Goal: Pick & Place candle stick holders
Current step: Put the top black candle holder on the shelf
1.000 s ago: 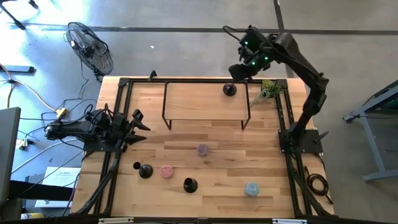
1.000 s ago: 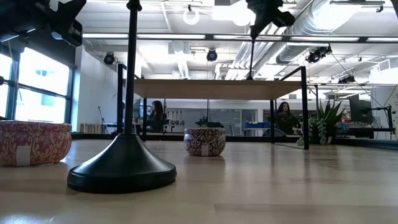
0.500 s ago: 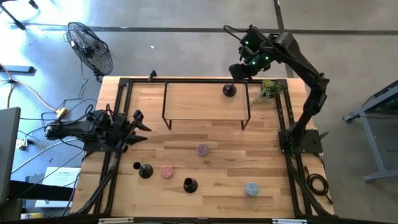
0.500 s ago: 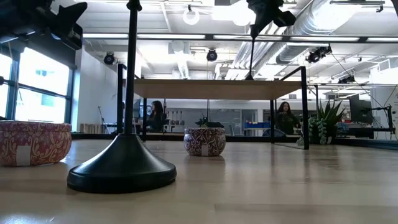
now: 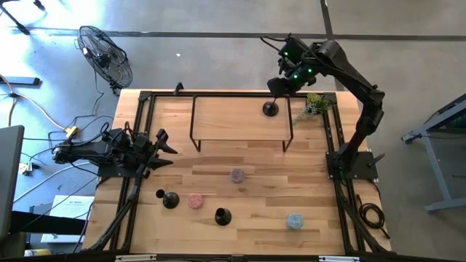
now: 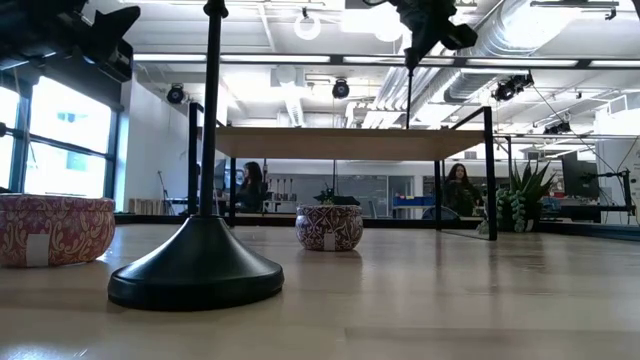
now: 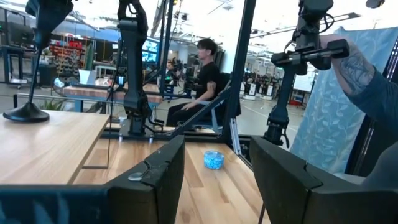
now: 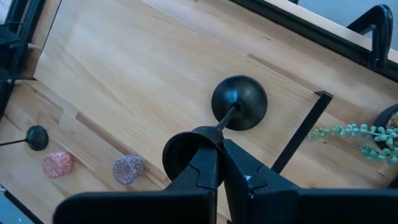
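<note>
The counter [image 5: 218,156] is pale wood with visible grain and plank seams, lightly sheened. The raised shelf [image 5: 233,115] has the same wood on thin black metal legs. The candle stick holders [image 5: 222,216] look matt black and smooth. The small tins [image 6: 330,227] carry patterned, slightly glossy sides. The right end effector [image 8: 217,163] looks like matt black plastic.

From my low camera, the near candle holder [image 6: 200,262] is cut off at the top edge, so I can't see its cup. My right gripper [image 8: 219,163] covers the cup of its candle holder [image 8: 239,103]. My left gripper [image 7: 214,163] runs off the wrist picture's bottom.
</note>
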Motion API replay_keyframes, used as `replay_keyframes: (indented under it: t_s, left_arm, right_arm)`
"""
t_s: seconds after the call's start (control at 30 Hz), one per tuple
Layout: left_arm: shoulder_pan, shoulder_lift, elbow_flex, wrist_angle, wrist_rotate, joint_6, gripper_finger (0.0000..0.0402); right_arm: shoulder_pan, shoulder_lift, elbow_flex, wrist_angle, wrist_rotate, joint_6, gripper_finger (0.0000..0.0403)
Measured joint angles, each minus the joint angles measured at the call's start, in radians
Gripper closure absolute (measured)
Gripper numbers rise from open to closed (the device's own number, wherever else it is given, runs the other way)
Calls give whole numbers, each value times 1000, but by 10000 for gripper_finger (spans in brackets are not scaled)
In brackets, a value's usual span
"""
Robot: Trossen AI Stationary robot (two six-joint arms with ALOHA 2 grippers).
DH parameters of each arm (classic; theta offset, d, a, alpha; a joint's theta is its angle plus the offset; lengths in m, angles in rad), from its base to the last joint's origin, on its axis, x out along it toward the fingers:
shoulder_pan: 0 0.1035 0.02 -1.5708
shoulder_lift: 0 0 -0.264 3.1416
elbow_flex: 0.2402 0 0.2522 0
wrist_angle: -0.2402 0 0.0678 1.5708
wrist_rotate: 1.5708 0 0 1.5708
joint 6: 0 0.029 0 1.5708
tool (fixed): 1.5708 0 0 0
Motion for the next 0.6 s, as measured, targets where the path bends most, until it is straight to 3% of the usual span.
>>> replay_keyframes:
  t_s: [0.6]
  left_arm:
    - [0,0,0,-34,3,0,222]
  right_arm:
    - [1,5,-5,72,-4,7,303]
